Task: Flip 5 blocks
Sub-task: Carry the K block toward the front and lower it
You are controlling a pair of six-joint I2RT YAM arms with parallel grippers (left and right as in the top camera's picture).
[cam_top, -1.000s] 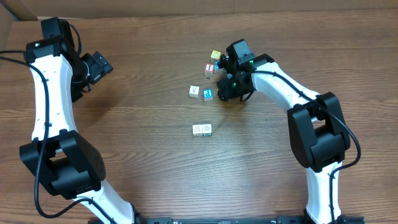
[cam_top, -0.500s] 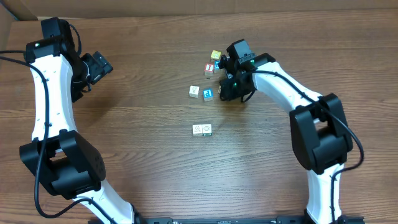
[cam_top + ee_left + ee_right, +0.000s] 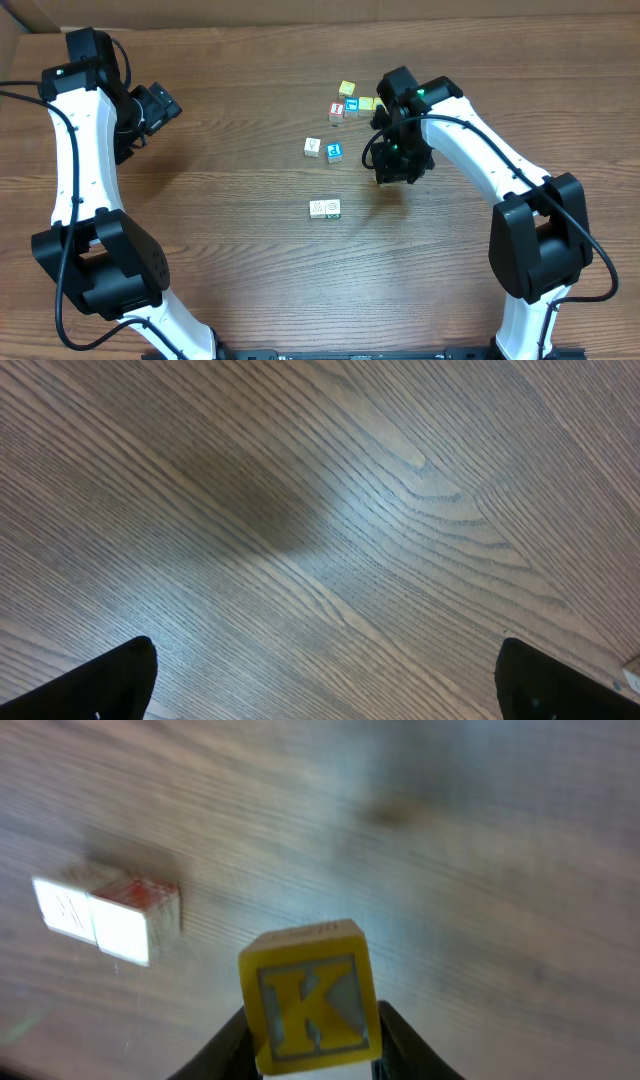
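Your right gripper (image 3: 312, 1055) is clamped on a yellow K block (image 3: 310, 998) and holds it above the table (image 3: 220, 230), near two touching white-faced blocks (image 3: 105, 910). Your left gripper (image 3: 325, 682) hangs with its jaws spread wide over bare wood, well apart from the far cluster of blocks (image 3: 352, 104).

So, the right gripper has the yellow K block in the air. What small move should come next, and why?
Probably roll the wrist and lower it. The right gripper pinches the K block above the table, so it likely needs turning before it is set down on another face.
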